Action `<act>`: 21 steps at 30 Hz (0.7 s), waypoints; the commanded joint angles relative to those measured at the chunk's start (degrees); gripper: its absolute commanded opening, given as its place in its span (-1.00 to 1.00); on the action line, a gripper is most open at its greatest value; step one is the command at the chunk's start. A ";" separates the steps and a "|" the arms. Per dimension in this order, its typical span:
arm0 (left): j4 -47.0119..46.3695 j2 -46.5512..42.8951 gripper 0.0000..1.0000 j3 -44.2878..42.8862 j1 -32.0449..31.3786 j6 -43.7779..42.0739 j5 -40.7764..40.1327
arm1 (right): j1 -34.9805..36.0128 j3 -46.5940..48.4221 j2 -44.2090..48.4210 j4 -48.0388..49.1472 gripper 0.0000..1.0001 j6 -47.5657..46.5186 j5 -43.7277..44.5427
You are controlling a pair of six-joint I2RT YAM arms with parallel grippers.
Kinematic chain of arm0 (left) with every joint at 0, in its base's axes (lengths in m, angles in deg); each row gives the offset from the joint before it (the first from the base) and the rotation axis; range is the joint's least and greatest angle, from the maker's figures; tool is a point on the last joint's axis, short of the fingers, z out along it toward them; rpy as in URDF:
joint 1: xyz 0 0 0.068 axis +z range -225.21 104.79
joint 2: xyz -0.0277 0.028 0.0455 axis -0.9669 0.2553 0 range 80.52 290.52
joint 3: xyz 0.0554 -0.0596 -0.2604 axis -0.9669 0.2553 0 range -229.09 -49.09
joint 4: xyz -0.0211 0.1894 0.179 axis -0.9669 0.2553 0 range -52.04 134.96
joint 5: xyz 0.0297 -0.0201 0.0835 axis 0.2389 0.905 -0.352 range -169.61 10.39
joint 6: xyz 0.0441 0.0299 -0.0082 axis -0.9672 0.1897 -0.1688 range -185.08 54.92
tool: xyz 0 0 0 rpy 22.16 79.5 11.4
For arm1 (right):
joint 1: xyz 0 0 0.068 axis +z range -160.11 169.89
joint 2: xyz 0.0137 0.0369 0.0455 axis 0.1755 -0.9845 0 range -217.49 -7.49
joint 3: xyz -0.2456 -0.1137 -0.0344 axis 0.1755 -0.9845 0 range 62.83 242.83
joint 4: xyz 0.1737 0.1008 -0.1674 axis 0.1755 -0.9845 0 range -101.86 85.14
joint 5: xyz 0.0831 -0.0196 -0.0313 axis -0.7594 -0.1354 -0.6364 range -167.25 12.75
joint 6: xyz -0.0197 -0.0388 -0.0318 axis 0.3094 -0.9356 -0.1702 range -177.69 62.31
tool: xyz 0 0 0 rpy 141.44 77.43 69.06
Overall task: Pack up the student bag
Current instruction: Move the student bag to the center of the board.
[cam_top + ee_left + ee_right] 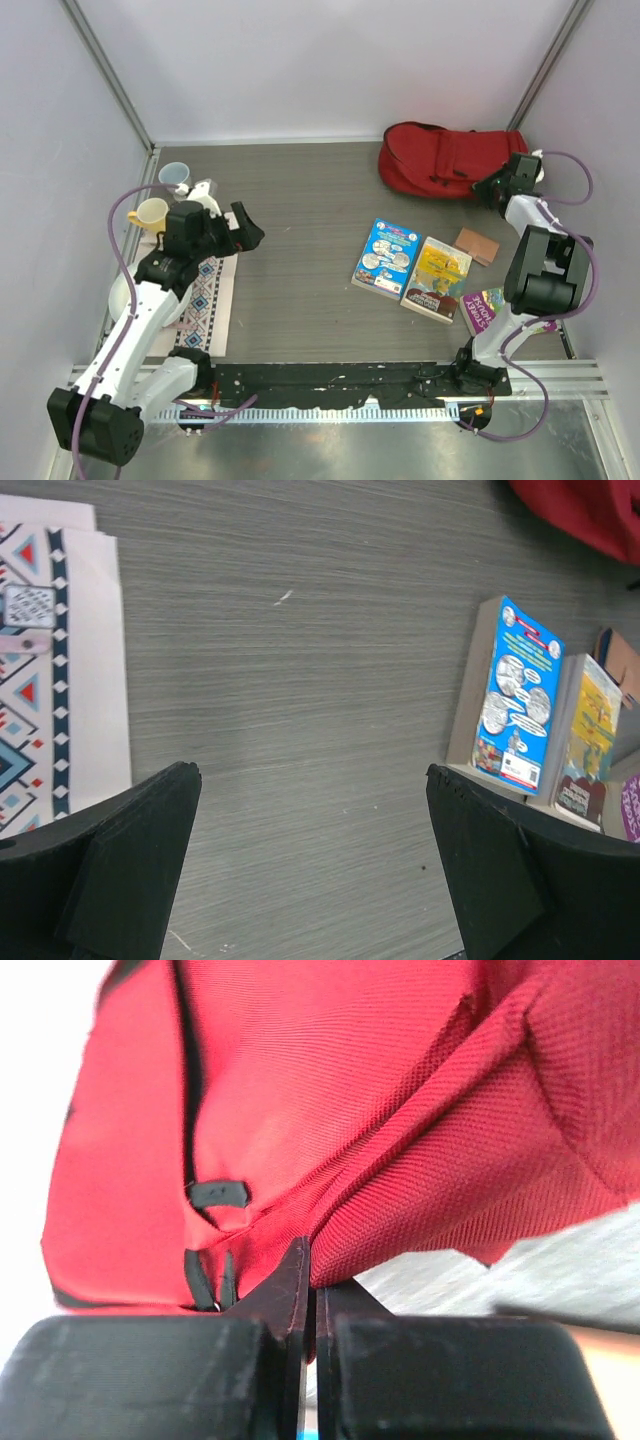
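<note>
The student bag [440, 158] is a large red backpack with black trim, lying at the far right of the table. My right gripper [497, 185] is at its right end. In the right wrist view the bag [350, 1110] fills the frame, and the right gripper [312, 1270] is shut on a fold of its red fabric pinched between the fingertips. My left gripper [245, 232] hovers over the left side of the table. Its jaws stand wide open with only bare tabletop between them [310, 775]. A corner of the bag [590, 510] shows at the top right of the left wrist view.
A blue book [386, 258], a yellow book [437, 279] and a purple book [483, 308] lie right of centre, with a small brown card [477, 245] behind them. A patterned mat [205, 300], a yellow mug [150, 213] and a pale cup [175, 177] are at the left.
</note>
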 commanded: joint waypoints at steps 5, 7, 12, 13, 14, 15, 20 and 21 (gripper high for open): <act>-2.44 0.62 0.99 -4.44 -8.20 2.34 -6.29 | 7.95 5.73 8.67 6.23 -0.98 2.11 -15.49; -2.53 1.06 0.99 -5.40 -9.34 2.78 -7.25 | 12.52 5.56 10.07 4.91 -0.99 0.97 -14.97; -2.09 2.55 0.99 -9.88 -12.15 3.39 -7.61 | 21.40 -1.20 13.85 4.46 -0.98 1.48 -12.78; -2.09 2.65 0.99 -10.50 -12.68 3.39 -7.61 | 23.68 -5.30 15.34 6.81 -0.98 1.66 -12.51; -2.18 2.91 0.99 -11.72 -13.03 3.31 -7.79 | 24.48 -7.35 16.14 7.36 -0.98 1.84 -12.42; -2.00 3.61 0.99 -12.26 -13.82 3.22 -7.70 | 25.10 -9.28 16.76 7.71 -0.98 1.93 -12.33; -2.35 6.07 0.99 -13.76 -16.20 3.48 -7.61 | 26.07 -20.80 20.62 10.97 -0.98 2.55 -13.73; -3.40 6.60 0.99 -13.67 -17.16 3.66 -7.61 | 26.07 -21.68 20.89 10.79 -0.98 2.11 -13.82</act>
